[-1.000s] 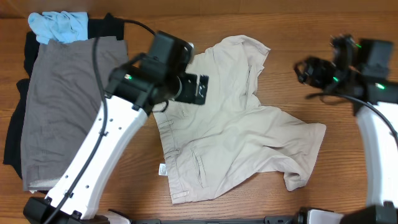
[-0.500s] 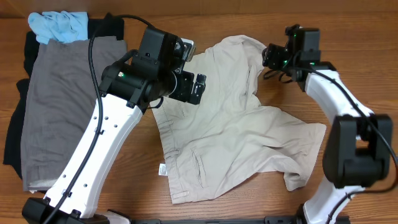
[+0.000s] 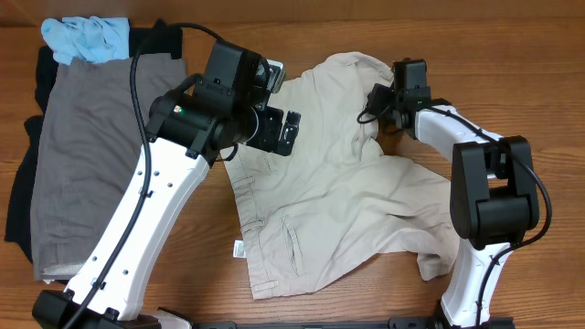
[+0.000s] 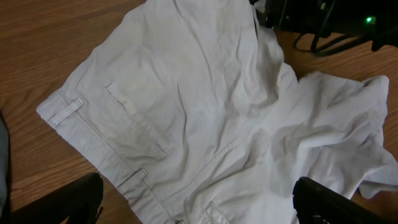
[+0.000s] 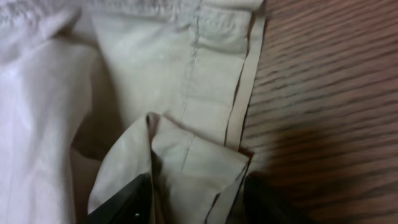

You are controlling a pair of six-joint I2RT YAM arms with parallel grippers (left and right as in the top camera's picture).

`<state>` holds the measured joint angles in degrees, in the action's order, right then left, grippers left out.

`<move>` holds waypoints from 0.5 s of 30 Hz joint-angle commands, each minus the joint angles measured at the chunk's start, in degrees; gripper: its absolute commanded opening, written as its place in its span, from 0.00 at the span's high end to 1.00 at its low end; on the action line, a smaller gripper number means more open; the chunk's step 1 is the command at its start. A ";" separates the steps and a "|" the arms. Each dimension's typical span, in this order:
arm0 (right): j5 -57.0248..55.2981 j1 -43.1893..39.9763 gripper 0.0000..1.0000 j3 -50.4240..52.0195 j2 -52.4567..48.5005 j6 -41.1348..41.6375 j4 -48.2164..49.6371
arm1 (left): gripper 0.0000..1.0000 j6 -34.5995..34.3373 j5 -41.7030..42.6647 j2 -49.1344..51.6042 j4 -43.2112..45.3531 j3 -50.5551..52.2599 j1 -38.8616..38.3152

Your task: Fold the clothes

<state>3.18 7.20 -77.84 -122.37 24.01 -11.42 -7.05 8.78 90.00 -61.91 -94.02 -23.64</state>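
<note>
The right pincer (image 5: pixel 196 202) was apart, a folded hem (image 5: pixel 193 149) of the cream trousers (image 3: pixel 338 196) between its fingers on the tabletop (image 3: pixel 512 37); the left pincer (image 4: pixel 199 208) hung apart above them, empty. Closing there might have pinched only one layer, so the hem could slip on lifting.

We're seeing cream-beige trousers (image 3: pixel 338 201) lying unfolded and rumpled mid-worktop (image 3: pixel 530 37), waistband (image 3: pixel 245 228) running along their left edge, legs bunching toward the right. A grey piece (image 3: pixel 91 155) is lying flat at left, overlapping a black piece (image 3: pixel 18 201), with a light-blue piece (image 3: pixel 87 38) sitting crumpled at its far end.
</note>
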 commanded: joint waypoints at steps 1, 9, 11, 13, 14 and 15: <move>-2.27 -0.17 0.48 -0.55 -1.20 3.76 0.72 | 0.00 0.61 -0.59 0.00 -0.44 -0.28 -0.17; -1.57 -0.17 0.65 -0.55 -2.62 6.29 3.06 | 0.01 0.61 -0.59 0.00 -0.46 -0.28 -0.17; -1.62 -0.17 0.76 -0.55 -2.71 6.29 3.45 | 0.01 0.61 -0.59 0.00 -0.46 -0.28 -0.17; -1.66 -0.22 0.87 -0.68 -2.67 6.27 3.78 | 0.01 0.61 -0.59 0.00 -0.44 -0.28 -0.17; -1.86 -0.59 0.93 -1.05 -2.45 6.29 3.58 | 0.01 0.61 -0.59 0.00 -0.44 -0.28 -0.15; -1.84 -1.05 0.95 -1.55 -2.25 6.27 3.30 | 0.01 0.61 -0.59 0.00 -0.44 -0.28 -0.15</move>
<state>1.72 7.01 -77.89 -124.09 29.76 -8.14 -7.05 8.75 90.00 -62.33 -94.02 -23.64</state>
